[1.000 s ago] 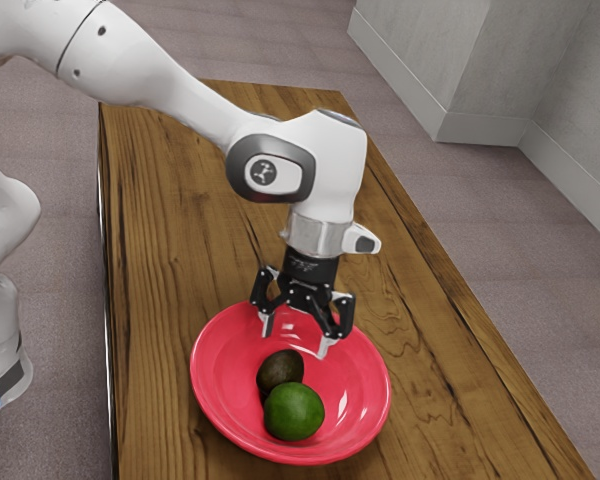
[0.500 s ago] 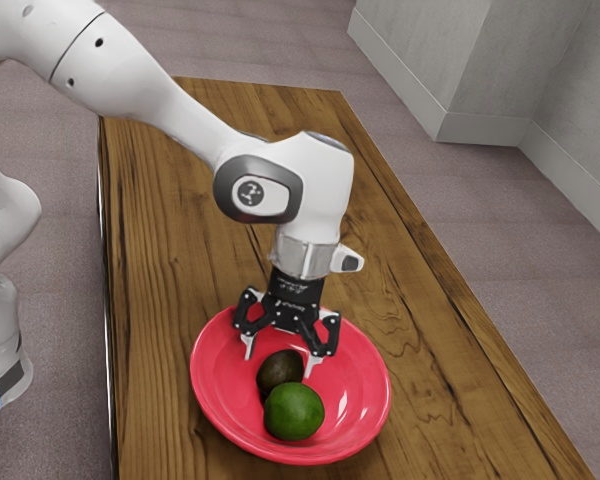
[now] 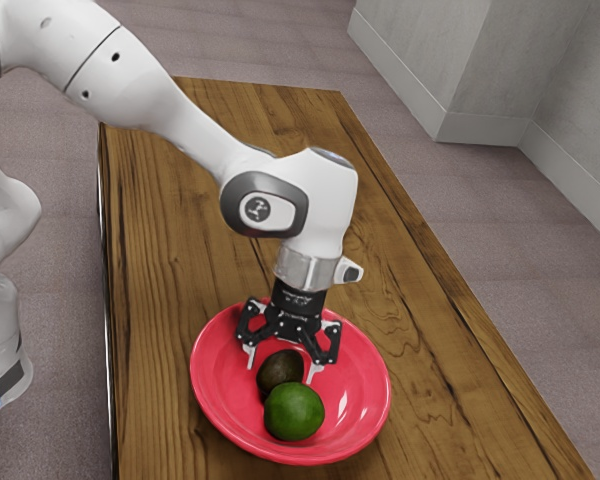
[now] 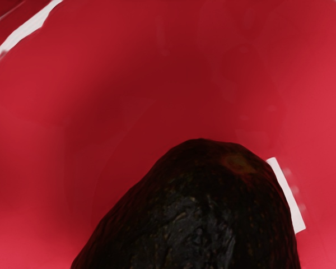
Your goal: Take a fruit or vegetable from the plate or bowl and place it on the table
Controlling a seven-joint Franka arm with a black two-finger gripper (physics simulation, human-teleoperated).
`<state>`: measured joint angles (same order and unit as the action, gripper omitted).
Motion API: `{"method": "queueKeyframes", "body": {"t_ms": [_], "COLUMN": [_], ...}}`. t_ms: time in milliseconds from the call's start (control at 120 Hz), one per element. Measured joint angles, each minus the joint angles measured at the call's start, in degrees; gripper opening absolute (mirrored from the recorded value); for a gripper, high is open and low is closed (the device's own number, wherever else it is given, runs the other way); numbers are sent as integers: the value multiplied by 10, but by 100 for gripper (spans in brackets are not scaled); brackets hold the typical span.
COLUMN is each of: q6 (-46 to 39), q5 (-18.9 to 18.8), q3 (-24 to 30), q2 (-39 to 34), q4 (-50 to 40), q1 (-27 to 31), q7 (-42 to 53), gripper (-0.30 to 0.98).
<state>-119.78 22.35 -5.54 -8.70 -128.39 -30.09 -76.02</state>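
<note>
My gripper [image 3: 281, 366] is low over the red bowl [image 3: 364, 376], its fingers spread on either side of the dark avocado [image 3: 280, 371]. Some space shows between the fingertips and the fruit's sides. Against the avocado, toward the exterior view's bottom, lies a round green fruit [image 3: 294, 412]. In the wrist view the avocado [image 4: 201, 213] appears large and close under the hand, with the bowl's red inner surface [image 4: 157, 84] around it.
The bowl stands on a long wooden table [image 3: 160, 260]. Bare wood extends beyond the bowl toward the exterior view's right and top. A grey wall block [image 3: 460, 70] rises from the floor past the table.
Since a second ago my hand has come down into the bowl, shifting toward the exterior view's left and then slightly back. Both fruits and the bowl have stayed put.
</note>
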Motion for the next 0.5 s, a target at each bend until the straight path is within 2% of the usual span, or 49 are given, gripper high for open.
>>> {"method": "queueKeyframes", "body": {"t_ms": [317,500], "q6": [-7,-7], "q5": [1,-2], "q3": [0,-2], "q2": [15,13], "q4": [0,1], "q1": [0,1], "q7": [-12,-18], "gripper": [64,29]}}
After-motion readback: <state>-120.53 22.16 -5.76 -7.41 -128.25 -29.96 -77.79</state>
